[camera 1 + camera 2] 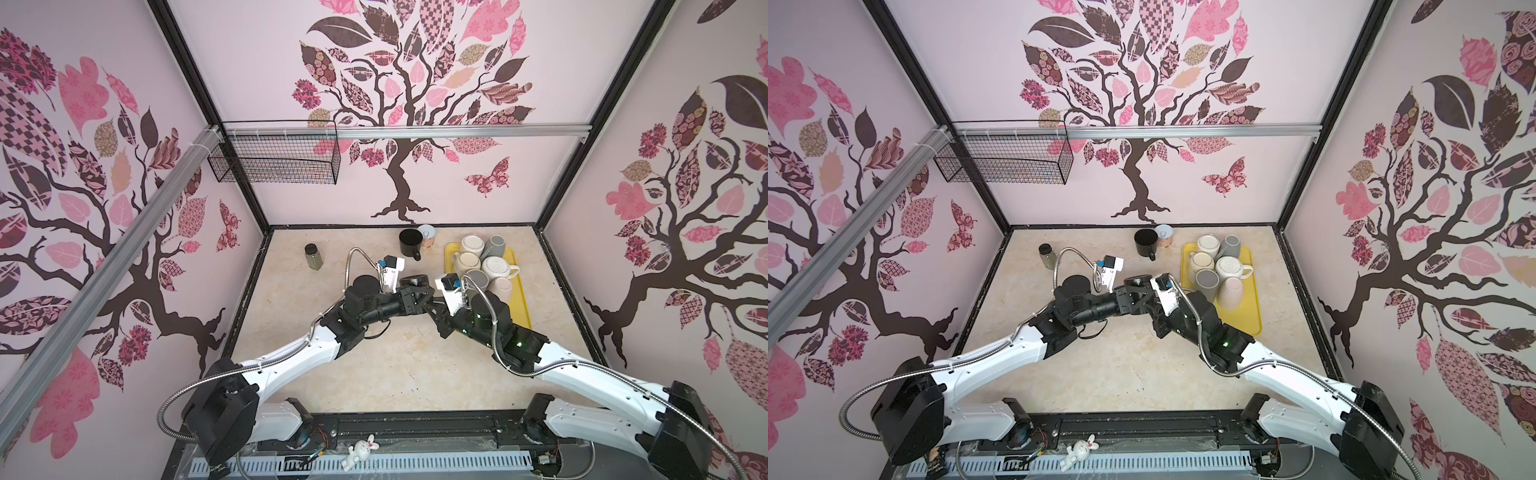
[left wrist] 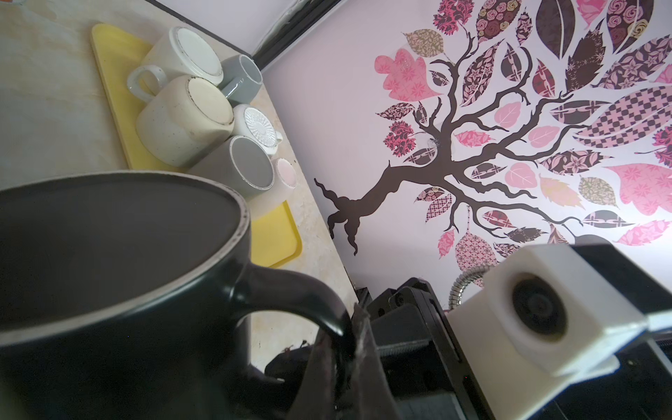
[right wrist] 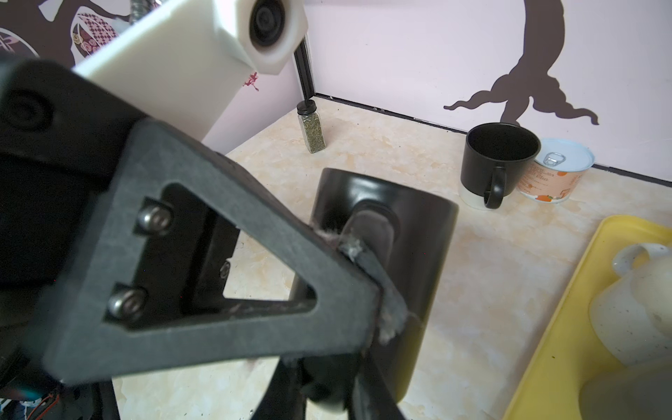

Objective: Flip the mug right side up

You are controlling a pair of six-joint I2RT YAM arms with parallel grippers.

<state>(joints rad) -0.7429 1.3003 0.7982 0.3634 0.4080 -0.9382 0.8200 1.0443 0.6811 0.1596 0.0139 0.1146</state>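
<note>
The black mug [image 1: 414, 279] [image 1: 1138, 281] hangs tilted above the middle of the table, between my two arms. In the left wrist view one round end of the mug [image 2: 120, 276] faces the camera. My left gripper [image 2: 347, 329] [image 1: 417, 296] is shut on the mug's handle. In the right wrist view the mug [image 3: 411, 254] lies steeply tilted with its handle toward the camera. My right gripper [image 3: 327, 385] [image 1: 435, 302] is shut on the lower part of the same handle, just below the left gripper's fingers [image 3: 367, 262]. In both top views the arms hide most of the mug.
A yellow tray [image 1: 521, 318] [image 2: 276, 236] at the right holds several upside-down mugs [image 1: 496, 267]. A second black mug [image 1: 410, 242] stands upright at the back, next to a can [image 1: 427, 233]. A spice jar [image 1: 313, 257] stands back left. A wire basket [image 1: 274, 160] hangs on the wall.
</note>
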